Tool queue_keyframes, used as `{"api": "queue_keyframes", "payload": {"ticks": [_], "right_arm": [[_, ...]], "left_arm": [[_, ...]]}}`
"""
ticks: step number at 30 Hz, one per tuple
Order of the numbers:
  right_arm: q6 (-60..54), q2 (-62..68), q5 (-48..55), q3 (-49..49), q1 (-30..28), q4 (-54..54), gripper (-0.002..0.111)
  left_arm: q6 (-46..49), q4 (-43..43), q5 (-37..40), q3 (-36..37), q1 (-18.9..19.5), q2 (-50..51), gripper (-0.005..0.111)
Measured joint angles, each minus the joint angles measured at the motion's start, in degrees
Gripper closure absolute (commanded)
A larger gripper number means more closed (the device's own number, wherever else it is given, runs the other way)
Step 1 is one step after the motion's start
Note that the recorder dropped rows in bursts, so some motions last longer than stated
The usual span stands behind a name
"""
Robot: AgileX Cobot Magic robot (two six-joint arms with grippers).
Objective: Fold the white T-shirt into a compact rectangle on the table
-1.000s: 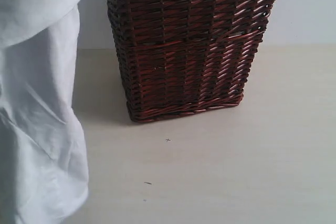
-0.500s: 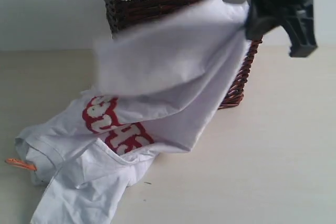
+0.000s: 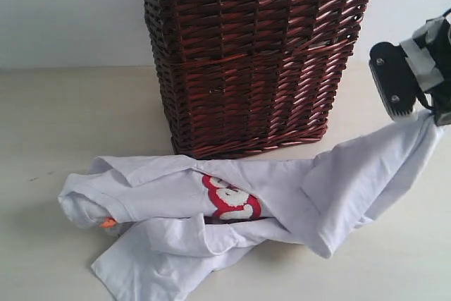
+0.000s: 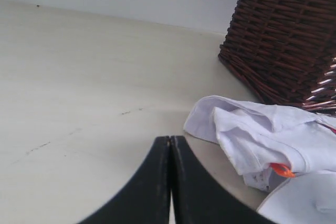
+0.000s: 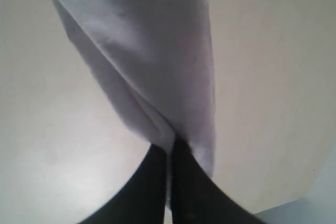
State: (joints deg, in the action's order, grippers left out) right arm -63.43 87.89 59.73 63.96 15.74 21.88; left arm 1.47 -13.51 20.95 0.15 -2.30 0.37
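The right claw (image 5: 169,153) pinched an edge of the white T-shirt (image 3: 211,202), apparently to drag it flat across the counter (image 3: 70,118); the left claw (image 4: 170,145) hung shut, empty.

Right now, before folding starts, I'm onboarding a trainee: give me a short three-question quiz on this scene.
1. True or false: the left gripper is clamped on the white T-shirt.
2. Where does most of the T-shirt lie? A) inside the wicker basket; B) crumpled on the table by the basket's base; C) hanging wholly in the air.
3. Fill in: the ___ gripper pinches a raised part of the shirt.

Key:
1. False. It is shut on nothing and sits apart from the shirt.
2. B.
3. Right. The right gripper is shut on the cloth.
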Motion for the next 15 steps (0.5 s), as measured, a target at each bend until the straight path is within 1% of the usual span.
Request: {"api": "queue_keyframes", "payload": {"ticks": [3,6,9,15], "right_arm": [[-0.8,-1.8,-0.4,-4.6,-0.5,0.2,0.108],[-6.0,-4.7,0.5,-9.0,-0.5,-0.9,0.108],[-12.0,-7.1,2.7,-12.9,-0.5,-3.4,0.108],[-18.6,-12.3,6.6,-20.4,-0.5,-10.8,0.108]], "left_arm": [[0.0,0.0,0.0,0.0,0.0,0.0,0.107],[0.0,0.0,0.0,0.0,0.0,0.0,0.107],[0.0,0.0,0.0,0.0,0.0,0.0,0.107],[0.0,0.0,0.0,0.0,0.0,0.0,0.107]]}}
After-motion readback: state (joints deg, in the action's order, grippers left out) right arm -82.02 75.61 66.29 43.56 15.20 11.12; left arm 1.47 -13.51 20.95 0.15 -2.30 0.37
